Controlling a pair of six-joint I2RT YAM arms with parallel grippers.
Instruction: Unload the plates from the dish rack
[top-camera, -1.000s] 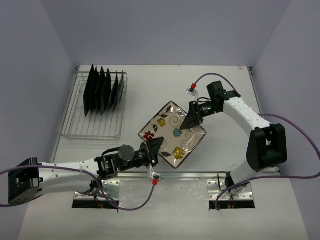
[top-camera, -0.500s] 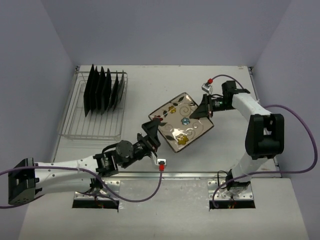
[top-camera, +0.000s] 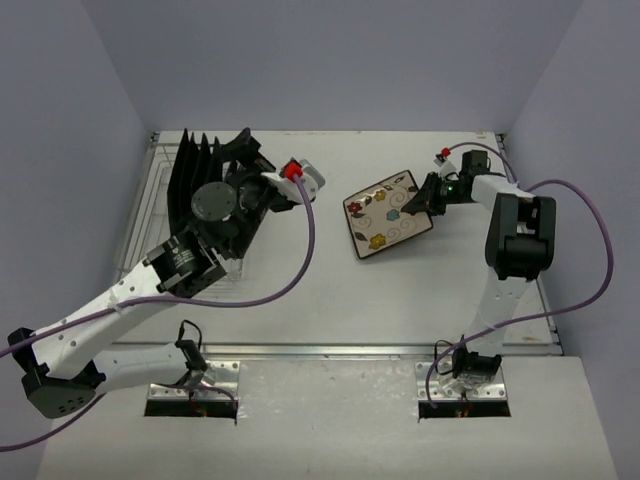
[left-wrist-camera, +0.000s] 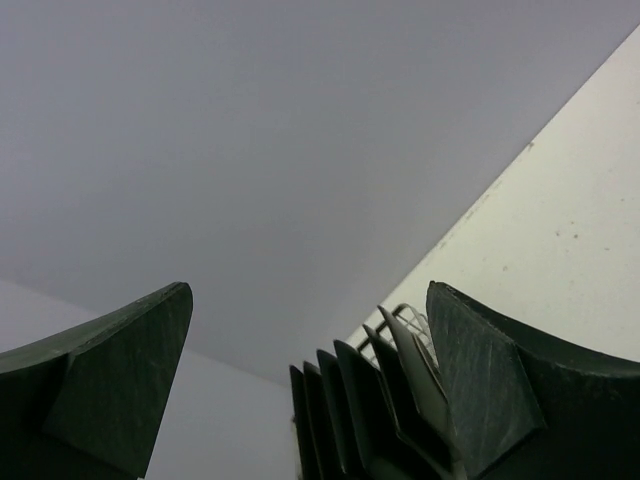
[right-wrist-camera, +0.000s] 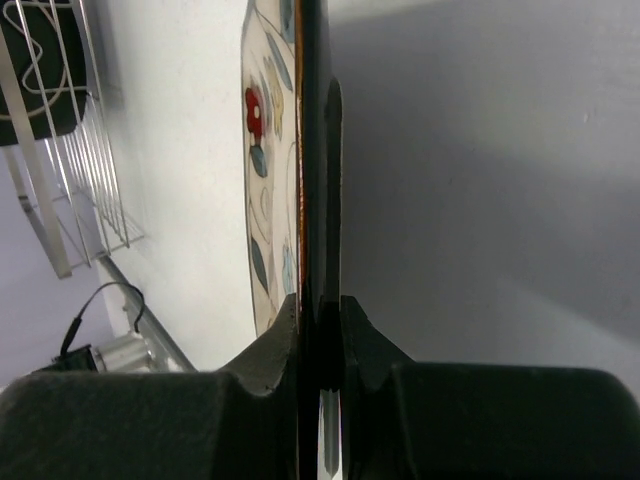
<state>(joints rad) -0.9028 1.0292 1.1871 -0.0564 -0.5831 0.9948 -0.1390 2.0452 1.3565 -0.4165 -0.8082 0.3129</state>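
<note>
Several dark plates (top-camera: 190, 175) stand on edge in the silver wire dish rack (top-camera: 140, 240) at the back left. My left gripper (top-camera: 237, 150) hovers open over their right end, nothing between its fingers. In the left wrist view the plates (left-wrist-camera: 365, 405) rise between the spread fingers (left-wrist-camera: 490, 380) of that gripper (left-wrist-camera: 310, 292), and a rack corner (left-wrist-camera: 405, 315) shows behind them. My right gripper (top-camera: 430, 196) is shut on the right edge of a square floral plate (top-camera: 385, 213), held tilted above the table. The right wrist view shows that plate (right-wrist-camera: 268, 150) edge-on, clamped in the gripper (right-wrist-camera: 318, 312).
The left arm (top-camera: 185, 262) stretches across the rack's front part, its purple cable (top-camera: 305, 250) looping over the table. The rack (right-wrist-camera: 70, 170) appears far left in the right wrist view. A metal rail (top-camera: 380, 350) runs along the near table edge. Grey walls enclose the table.
The left gripper let go of the floral plate, opened wide and swung back-left over the rack. The right gripper closed on the plate and carried it toward the back right.
</note>
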